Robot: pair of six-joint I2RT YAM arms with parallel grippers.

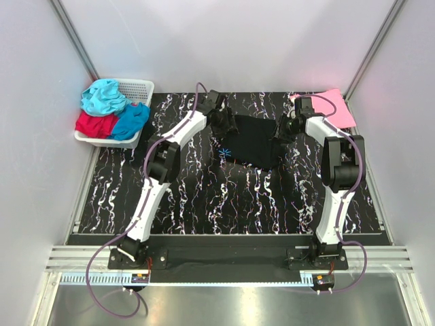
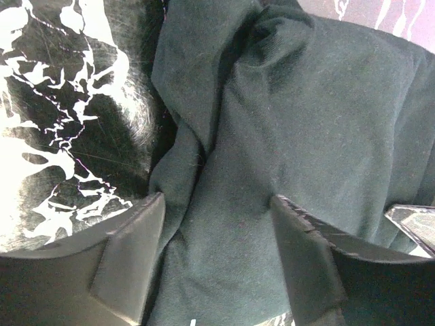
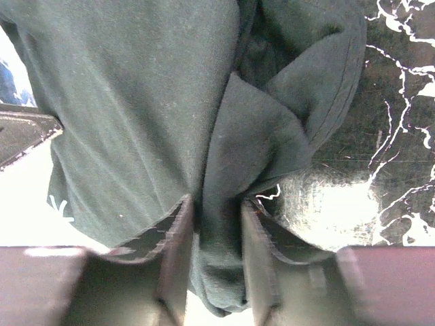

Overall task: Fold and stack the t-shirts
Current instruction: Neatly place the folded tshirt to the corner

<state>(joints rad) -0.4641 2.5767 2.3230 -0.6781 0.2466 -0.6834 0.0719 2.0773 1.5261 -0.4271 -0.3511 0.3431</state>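
T-shirts are my job, and the largest, the black t-shirt [image 1: 255,141], lies rumpled and partly gathered on the far middle of the dark marbled surface [image 1: 204,204]. Three others sit in the white basket [image 1: 141,85] at the far left: a teal t-shirt [image 1: 103,96] on the far side, with a red t-shirt [image 1: 94,125] and a blue t-shirt [image 1: 130,121] nearer. The pink t-shirt [image 1: 334,109] lies flat at the far right corner. My left claw [image 2: 217,198] is at the black shirt's left edge, its jaws standing apart astride a ridge of cloth without pinching it, so I call it released. My right claw [image 3: 216,200], at the shirt's right edge, is clenched on a narrow bunched fold of the same shirt. As I judge it, the step is to take both sides so I can lift the shirt and spread it flat before folding. To do that well, I want the left claw to bite a single edge layer, not the whole ridge, level with the right one's hold. Then I would raise both together and draw them apart so the creases fall out. The small light-blue starburst mark [image 1: 225,152] shows at the shirt's near left edge, a handy check on which way it lies.
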